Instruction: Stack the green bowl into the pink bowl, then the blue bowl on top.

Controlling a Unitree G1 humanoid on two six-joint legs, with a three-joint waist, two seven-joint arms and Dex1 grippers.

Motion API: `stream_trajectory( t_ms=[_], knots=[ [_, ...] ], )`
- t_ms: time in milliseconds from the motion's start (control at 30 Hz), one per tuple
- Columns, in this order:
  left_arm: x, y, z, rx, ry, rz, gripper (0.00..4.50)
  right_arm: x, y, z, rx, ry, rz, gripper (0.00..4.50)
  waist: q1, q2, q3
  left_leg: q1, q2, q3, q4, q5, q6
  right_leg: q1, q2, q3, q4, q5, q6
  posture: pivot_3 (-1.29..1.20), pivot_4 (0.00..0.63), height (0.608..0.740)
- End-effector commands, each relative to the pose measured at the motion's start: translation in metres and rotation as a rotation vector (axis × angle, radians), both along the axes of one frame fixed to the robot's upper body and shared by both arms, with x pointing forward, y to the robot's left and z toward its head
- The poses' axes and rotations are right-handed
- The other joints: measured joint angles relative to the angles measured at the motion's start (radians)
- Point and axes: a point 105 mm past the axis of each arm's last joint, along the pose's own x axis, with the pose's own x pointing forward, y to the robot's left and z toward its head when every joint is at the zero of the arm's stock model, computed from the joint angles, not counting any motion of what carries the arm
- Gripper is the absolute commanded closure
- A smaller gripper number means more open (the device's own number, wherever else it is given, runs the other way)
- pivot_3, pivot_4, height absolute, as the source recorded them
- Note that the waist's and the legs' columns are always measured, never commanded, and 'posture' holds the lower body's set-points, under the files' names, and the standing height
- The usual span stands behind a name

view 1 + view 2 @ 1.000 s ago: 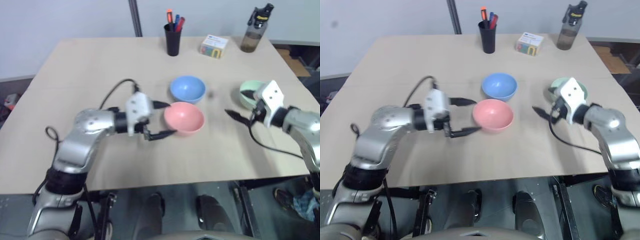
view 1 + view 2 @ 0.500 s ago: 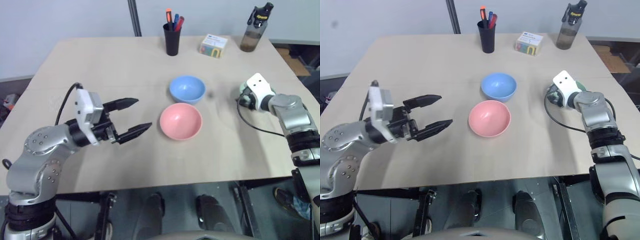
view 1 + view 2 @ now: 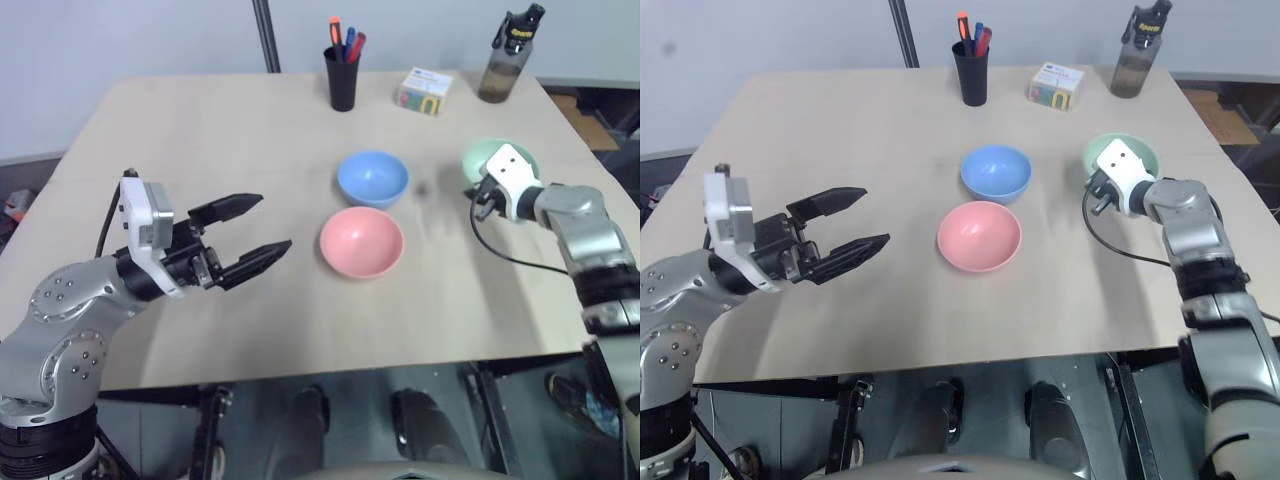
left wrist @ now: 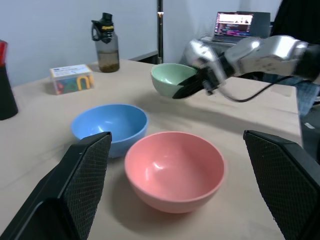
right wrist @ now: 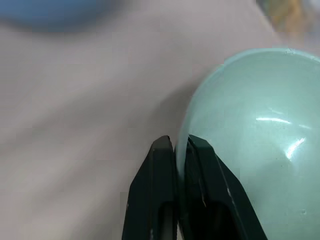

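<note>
The green bowl (image 3: pixel 482 152) stands at the right of the table, and my right gripper (image 5: pixel 176 142) is shut on its near rim. One finger is inside the bowl and the other outside; the left wrist view shows the same pinch on the green bowl (image 4: pixel 169 78). The pink bowl (image 3: pixel 361 240) sits upright at the table's middle. Just behind it is the blue bowl (image 3: pixel 372 178). To the left of the pink bowl, apart from it, my left gripper (image 3: pixel 276 221) stands open and holds nothing. Whether the green bowl still rests on the table I cannot tell.
Along the table's back edge stand a black pen cup (image 3: pixel 342 80), a small colourful box (image 3: pixel 425 90) and a dark bottle (image 3: pixel 503 65). A pole (image 3: pixel 266 35) rises behind the table. The table's right edge lies close to the green bowl.
My left gripper drew back leftward from the pink bowl, staying open. My right gripper swung to the green bowl and shut on its rim; that bowl now sits higher in the picture.
</note>
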Motion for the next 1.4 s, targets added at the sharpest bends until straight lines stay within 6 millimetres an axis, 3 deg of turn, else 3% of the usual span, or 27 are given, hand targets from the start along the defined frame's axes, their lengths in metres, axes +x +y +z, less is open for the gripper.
stream_trajectory(
  t_ms=[33,200,367,433,500,567,600,767,867,933,967,1100,1233,1400],
  knots=[
    [0.003,0.010,0.005,0.004,-0.054,0.059,0.00,-0.069,0.062,0.039,0.112,-0.025,0.363,4.45,-0.003,0.001,0.000,0.000,0.000,0.000,0.000,0.000,0.000,-0.001,0.000,0.000,0.000,0.000,0.000,0.00,0.150,0.740],
    [0.006,0.010,0.001,0.000,-0.050,0.068,0.00,-0.113,0.113,0.020,0.111,0.045,0.531,4.45,0.001,-0.002,-0.001,0.001,0.001,0.000,0.001,0.000,0.000,0.000,0.001,0.000,0.001,-0.004,-0.001,0.00,0.150,0.740],
    [0.009,0.008,0.000,0.004,-0.050,0.055,0.00,-0.104,0.136,-0.005,0.100,0.115,0.525,4.45,0.003,-0.003,-0.002,0.000,0.001,0.000,0.004,0.000,0.000,0.000,0.001,0.000,0.001,-0.004,-0.001,0.00,0.150,0.740],
    [0.009,0.007,0.000,0.004,-0.049,0.050,0.00,-0.088,0.136,-0.011,0.062,0.081,0.478,3.73,0.003,-0.003,-0.002,0.000,0.001,0.000,0.004,0.000,0.000,0.000,0.001,0.000,0.001,-0.003,-0.003,0.00,0.150,0.740],
    [0.008,0.006,0.000,0.005,-0.046,0.042,0.00,-0.079,0.135,-0.015,0.034,0.059,0.452,3.30,0.002,-0.003,-0.002,0.000,0.001,0.000,0.004,0.000,0.000,-0.001,0.001,0.000,0.001,-0.002,-0.005,0.00,0.150,0.740],
    [0.005,0.006,-0.001,0.005,-0.037,0.037,0.00,-0.076,0.135,-0.013,0.029,0.048,0.449,2.43,0.001,-0.003,-0.002,0.000,0.001,0.000,0.003,0.000,0.000,-0.001,0.001,0.000,0.001,-0.002,-0.005,0.00,0.150,0.740],
    [0.004,0.006,-0.002,0.007,-0.034,0.037,0.00,-0.077,0.134,-0.011,0.028,0.042,0.452,2.28,0.001,-0.003,-0.002,0.000,0.001,0.000,0.003,0.000,0.000,-0.001,0.001,0.000,0.001,-0.002,-0.005,0.00,0.150,0.740],
    [-0.001,0.006,-0.005,0.005,-0.018,0.039,0.00,-0.085,0.125,0.024,0.104,-0.031,0.468,0.15,0.001,-0.003,-0.002,-0.001,0.001,0.000,0.001,0.000,0.000,-0.001,0.001,0.000,0.000,-0.002,-0.005,0.00,0.150,0.740],
    [-0.003,0.004,-0.007,0.001,-0.011,0.037,0.00,-0.089,0.115,0.049,0.146,-0.073,0.497,0.06,0.002,-0.003,-0.002,-0.001,0.001,0.000,0.001,0.000,0.000,-0.001,0.001,0.000,0.000,-0.003,-0.004,0.00,0.150,0.740],
    [-0.004,0.003,-0.008,-0.001,-0.006,0.034,0.00,-0.075,0.100,0.063,0.126,-0.116,0.482,0.06,0.002,-0.003,-0.002,0.000,0.001,0.000,0.002,0.000,0.000,-0.001,0.001,0.000,-0.001,-0.003,-0.003,0.00,0.150,0.740],
    [-0.004,0.002,-0.008,-0.002,-0.005,0.034,0.00,-0.064,0.093,0.064,0.083,-0.146,0.453,0.06,0.001,-0.003,-0.002,0.000,0.001,0.000,0.002,0.000,0.000,-0.001,0.001,0.000,-0.001,-0.004,-0.002,0.00,0.150,0.740],
    [-0.005,0.004,-0.007,0.000,-0.005,0.039,0.00,0.003,0.062,0.039,-0.340,-0.344,0.325,0.06,-0.001,-0.003,-0.002,0.001,0.001,0.002,0.002,0.000,0.000,-0.001,0.001,0.000,-0.001,-0.004,-0.002,0.00,0.150,0.740],
    [-0.009,0.007,-0.004,-0.007,-0.005,0.063,0.00,0.028,0.069,0.022,-0.512,-0.444,0.388,0.06,-0.007,-0.003,-0.001,0.000,0.001,0.004,0.001,0.000,-0.001,-0.002,0.001,0.002,-0.002,-0.002,-0.005,0.00,0.150,0.740],
    [-0.019,0.009,-0.002,-0.005,0.001,0.095,0.00,0.039,0.094,0.009,-0.584,-0.533,0.459,0.06,-0.023,-0.003,0.000,-0.001,0.001,0.005,-0.003,0.000,-0.001,-0.004,0.001,0.004,-0.004,0.001,-0.001,0.00,0.150,0.740]
  ],
)
